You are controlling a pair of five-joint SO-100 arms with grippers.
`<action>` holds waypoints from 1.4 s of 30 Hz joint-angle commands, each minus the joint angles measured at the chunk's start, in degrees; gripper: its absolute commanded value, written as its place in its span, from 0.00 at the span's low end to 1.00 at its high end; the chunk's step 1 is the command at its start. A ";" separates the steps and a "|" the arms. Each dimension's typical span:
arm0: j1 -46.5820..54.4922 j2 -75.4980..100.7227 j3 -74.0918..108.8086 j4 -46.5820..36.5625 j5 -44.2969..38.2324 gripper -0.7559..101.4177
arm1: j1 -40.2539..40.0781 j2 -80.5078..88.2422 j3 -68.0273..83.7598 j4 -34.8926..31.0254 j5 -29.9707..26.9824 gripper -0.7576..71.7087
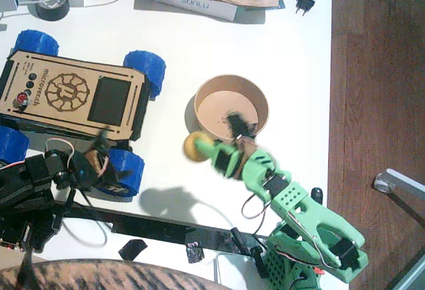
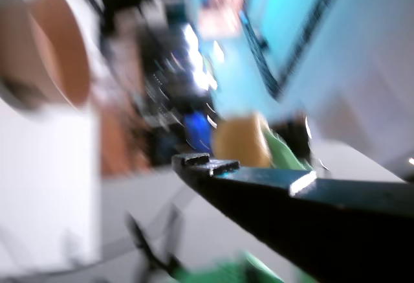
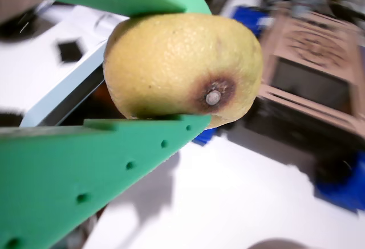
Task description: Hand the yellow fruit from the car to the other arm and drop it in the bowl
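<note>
One white table (image 1: 292, 51), wooden floor (image 1: 372, 71) beside.

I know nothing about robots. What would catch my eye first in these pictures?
Probably the yellow fruit, pinched between the bright green arm's jaws just left of the paper bowl at the table's middle. Next, the wooden car with chunky blue wheels at the left. The black arm sits low in the left corner, away from the fruit.

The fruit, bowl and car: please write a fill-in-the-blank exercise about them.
1. The fruit is held by the ____ gripper.
2. In the fixed view, the fruit is outside the bowl, beside its lower-____ rim.
3. The car has wheels of ____ colour.
4. The bowl is ____ of fruit.

Missing words: right; left; blue; empty
</note>
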 commanded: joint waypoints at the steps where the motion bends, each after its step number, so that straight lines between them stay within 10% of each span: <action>1: -5.45 -0.26 -0.62 3.43 5.89 0.60 | 4.04 -1.05 -7.29 0.18 5.80 0.01; 18: -31.99 8.96 -0.35 32.78 39.73 0.56 | 10.02 -34.28 -36.39 3.25 35.51 0.01; 42: -32.70 17.67 12.48 42.10 40.43 0.43 | 21.62 -64.42 -67.76 19.16 50.54 0.01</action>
